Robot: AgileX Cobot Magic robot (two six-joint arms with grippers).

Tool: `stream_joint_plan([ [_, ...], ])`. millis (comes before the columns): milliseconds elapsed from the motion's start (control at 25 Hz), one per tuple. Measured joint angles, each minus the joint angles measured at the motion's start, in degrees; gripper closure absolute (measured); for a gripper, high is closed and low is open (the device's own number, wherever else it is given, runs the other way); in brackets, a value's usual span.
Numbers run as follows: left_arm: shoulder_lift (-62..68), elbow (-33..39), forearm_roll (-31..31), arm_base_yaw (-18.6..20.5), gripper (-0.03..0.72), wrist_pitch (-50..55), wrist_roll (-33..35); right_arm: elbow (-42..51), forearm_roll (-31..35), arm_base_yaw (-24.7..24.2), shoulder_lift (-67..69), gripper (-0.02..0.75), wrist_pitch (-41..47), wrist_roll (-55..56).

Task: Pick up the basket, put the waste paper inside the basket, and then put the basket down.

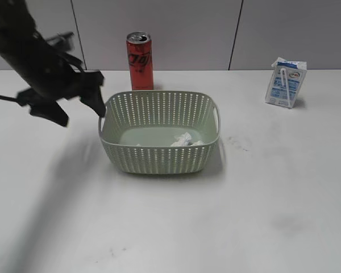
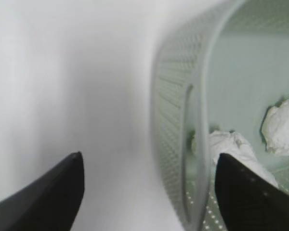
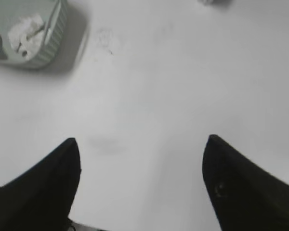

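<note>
The pale green basket (image 1: 159, 156) stands on the white table, a little left of centre. Two white waste paper wads lie inside it; the exterior view shows two (image 1: 183, 139). The left wrist view shows the basket's slotted left wall and handle cut-out (image 2: 176, 96), with one wad (image 2: 284, 127) and a second wad (image 2: 231, 147) on its floor. My left gripper (image 1: 84, 116) (image 2: 149, 155) is open and empty, its fingers to either side of that left rim and not touching it. My right gripper (image 3: 142, 142) is open and empty over bare table. The basket's corner (image 3: 58, 29) and a wad (image 3: 26, 31) show at the far left of its view.
A red drink can (image 1: 139, 61) stands just behind the basket. A blue-and-white milk carton (image 1: 286, 82) stands at the back right. A grey panelled wall runs along the table's far edge. The right arm is out of the exterior view.
</note>
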Motion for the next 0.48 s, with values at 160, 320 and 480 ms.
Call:
stream_joint_plan([
  [160,-11.6,-0.3,7.0,10.4,0.034,4.6,3.0,16.7,-3.3,0.0,-13.2,0.146,-3.9,4.4],
  [320,-25.8,0.9,15.9,20.2,0.08,8.4,3.6,30.5,-4.4,0.0,-28.2,0.146,-6.1,6.7],
  [480,-43.3,9.7,17.4,23.7,0.111,2.2,5.0,37.7,-4.7,0.0,-43.9,0.146,-6.4,9.0],
])
